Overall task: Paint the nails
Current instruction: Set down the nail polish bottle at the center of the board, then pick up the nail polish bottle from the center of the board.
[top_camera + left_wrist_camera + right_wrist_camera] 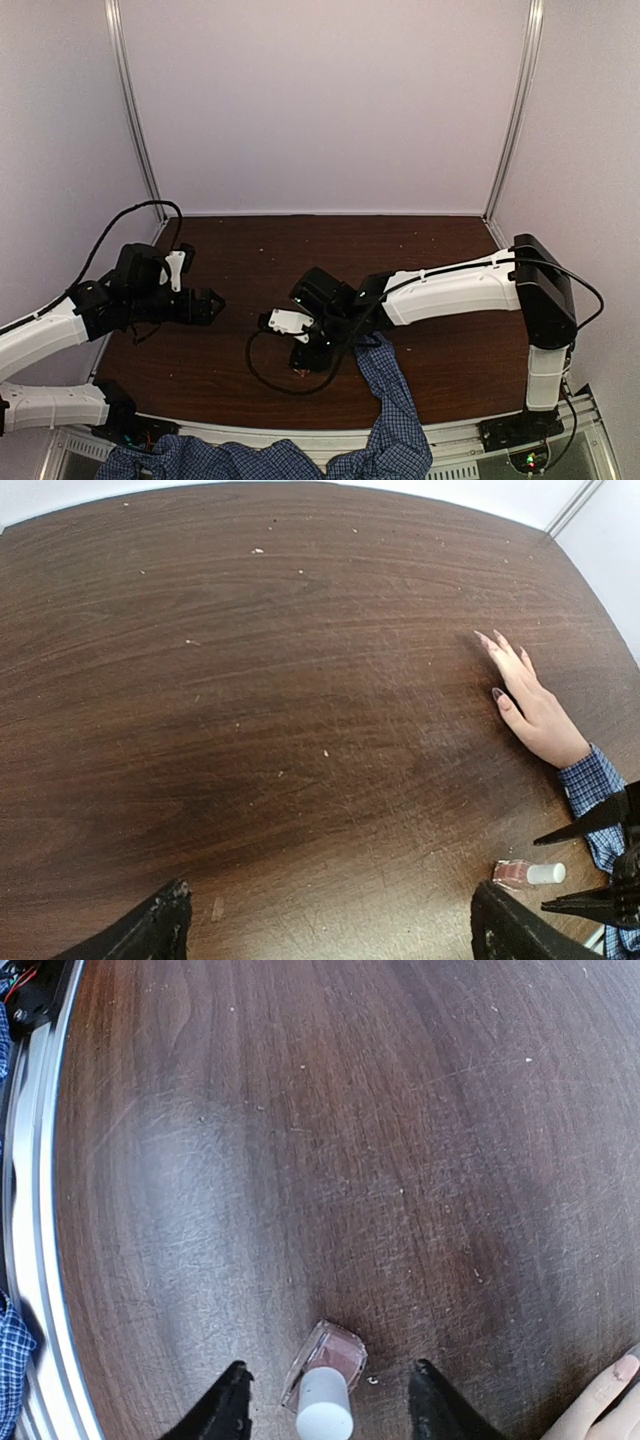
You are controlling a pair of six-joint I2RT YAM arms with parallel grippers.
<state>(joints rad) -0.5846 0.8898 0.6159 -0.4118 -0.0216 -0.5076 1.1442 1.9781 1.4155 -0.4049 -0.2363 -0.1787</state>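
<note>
A light-skinned hand (535, 705) with a blue checked sleeve (592, 780) lies flat on the dark wood table, its pinkish nails (497, 643) pointing away. In the top view only the sleeve (385, 385) shows; the right arm hides the hand. A small nail-polish bottle (328, 1360) with a white cap (325, 1415) sits between the open jaws of my right gripper (330, 1410), untouched; it also shows in the left wrist view (515, 873). One fingertip (610, 1400) shows at the lower right of the right wrist view. My left gripper (335, 935) is open and empty, well left of the hand.
The table's metal front rail (35, 1260) runs along the left of the right wrist view. White booth walls (330, 100) close in the back and sides. A black cable (262, 372) loops in the air at the right wrist.
</note>
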